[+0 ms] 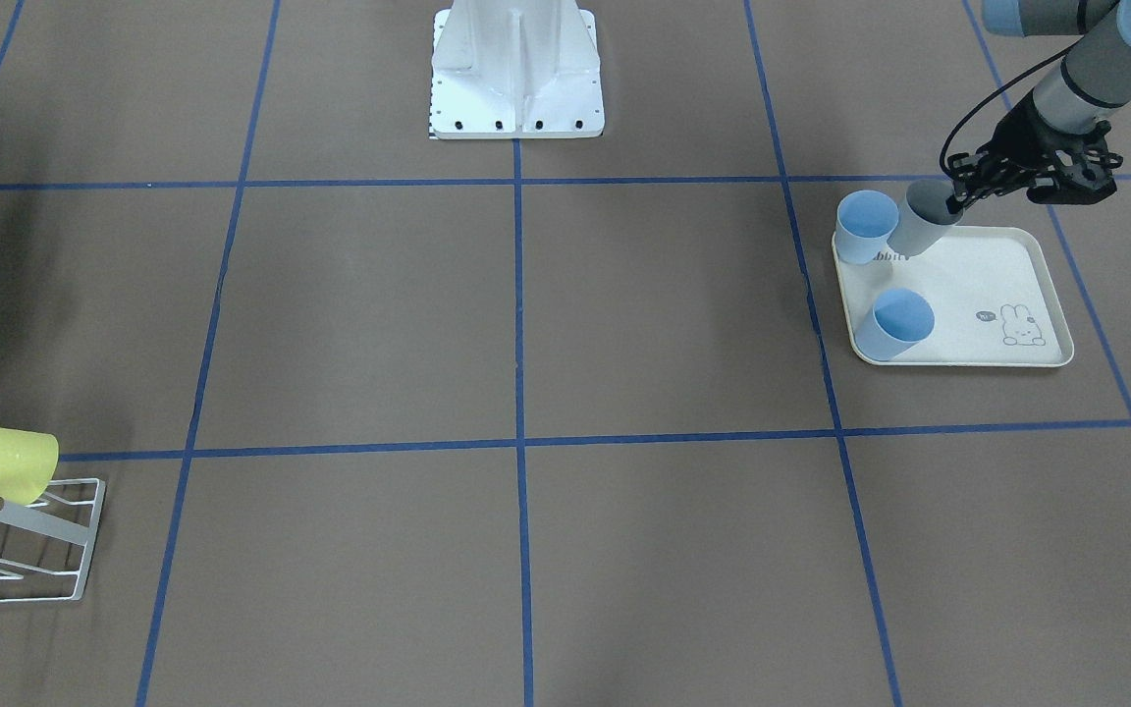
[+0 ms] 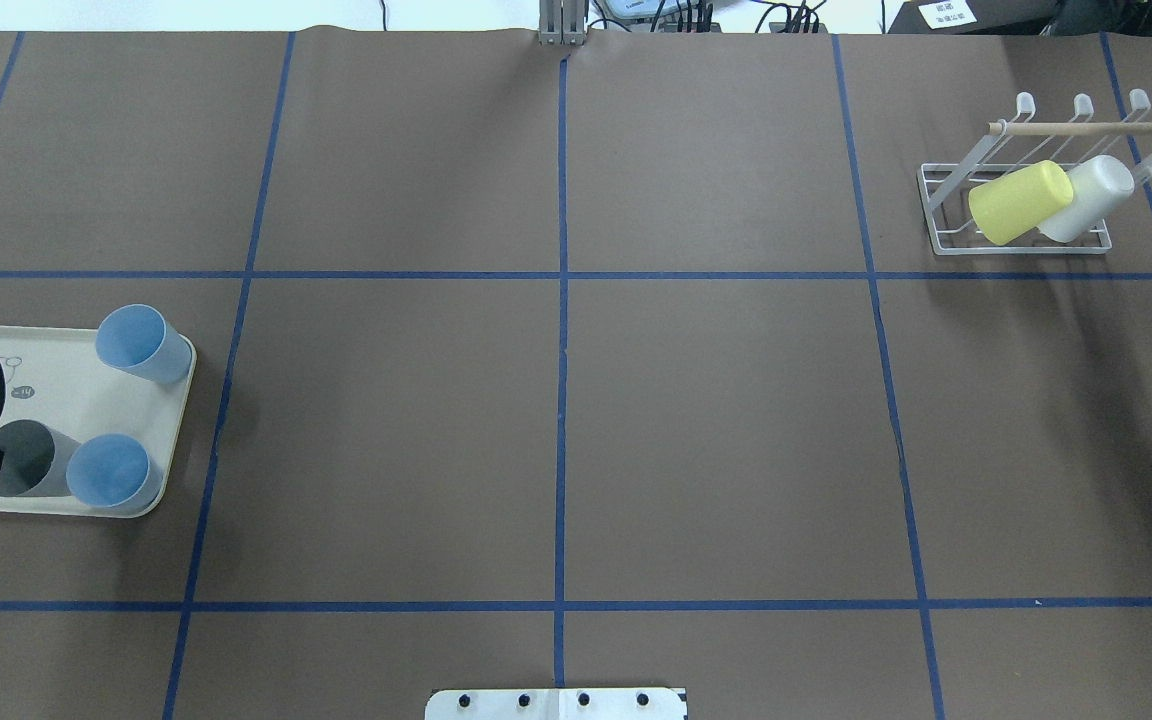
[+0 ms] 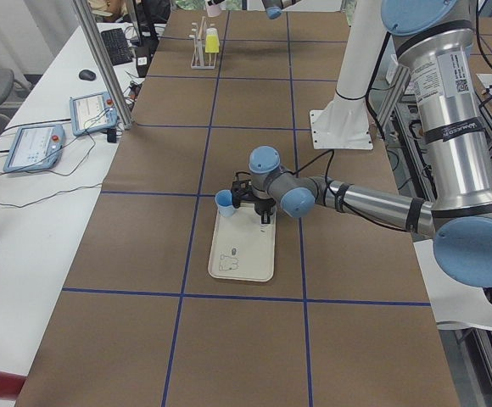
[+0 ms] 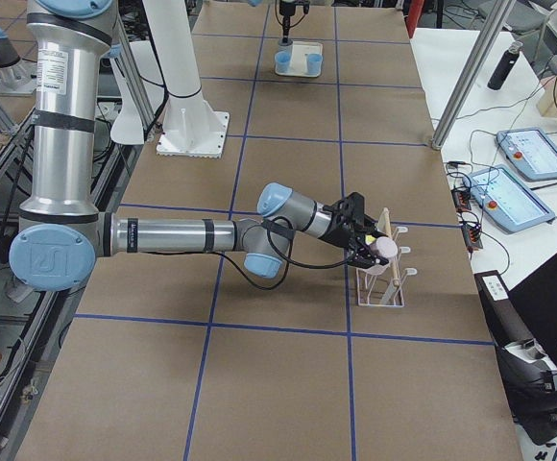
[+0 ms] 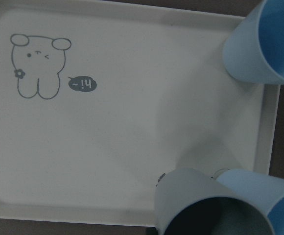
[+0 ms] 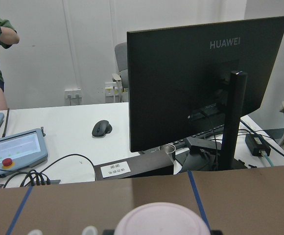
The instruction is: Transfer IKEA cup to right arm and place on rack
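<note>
tray at left, rack far right

From behind the robot, one camera looks forward and down over the table; another faces back from across it, steeply down. One sits at each table end. The left wrist's peers closely at the tray, the right's level at a monitor. Overhead and right-end views share the rack.

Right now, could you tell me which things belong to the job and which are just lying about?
Job: grey cup at the left gripper; pink cup at the right gripper; rack.
Also of the job: tray, two blue cups, racked yellow cup and white cup.
</note>
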Action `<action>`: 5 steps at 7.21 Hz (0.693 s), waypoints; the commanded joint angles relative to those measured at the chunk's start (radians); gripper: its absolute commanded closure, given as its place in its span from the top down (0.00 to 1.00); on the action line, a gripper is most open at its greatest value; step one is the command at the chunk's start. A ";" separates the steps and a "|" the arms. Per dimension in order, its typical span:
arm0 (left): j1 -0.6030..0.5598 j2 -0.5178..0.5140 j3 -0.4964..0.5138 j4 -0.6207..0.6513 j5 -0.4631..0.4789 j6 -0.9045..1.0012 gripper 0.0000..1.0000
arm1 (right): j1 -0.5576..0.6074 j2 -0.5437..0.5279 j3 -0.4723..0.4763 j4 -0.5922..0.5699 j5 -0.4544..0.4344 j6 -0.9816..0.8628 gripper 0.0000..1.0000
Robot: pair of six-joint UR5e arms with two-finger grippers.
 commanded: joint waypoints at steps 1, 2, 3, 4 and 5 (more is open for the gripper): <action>-0.032 -0.001 -0.012 0.000 -0.006 0.000 0.00 | -0.001 0.010 -0.031 0.003 0.002 -0.001 0.23; -0.043 -0.001 -0.015 0.000 -0.006 0.000 0.00 | -0.003 0.026 -0.043 0.003 0.005 0.001 0.24; -0.043 -0.001 -0.019 0.000 -0.006 0.000 0.00 | -0.010 0.044 -0.057 0.003 0.003 0.005 0.26; -0.045 -0.001 -0.030 0.000 -0.006 0.000 0.00 | -0.021 0.052 -0.072 0.005 0.003 0.021 0.29; -0.046 0.001 -0.033 0.000 -0.007 0.000 0.00 | -0.035 0.053 -0.075 0.024 0.002 0.025 0.29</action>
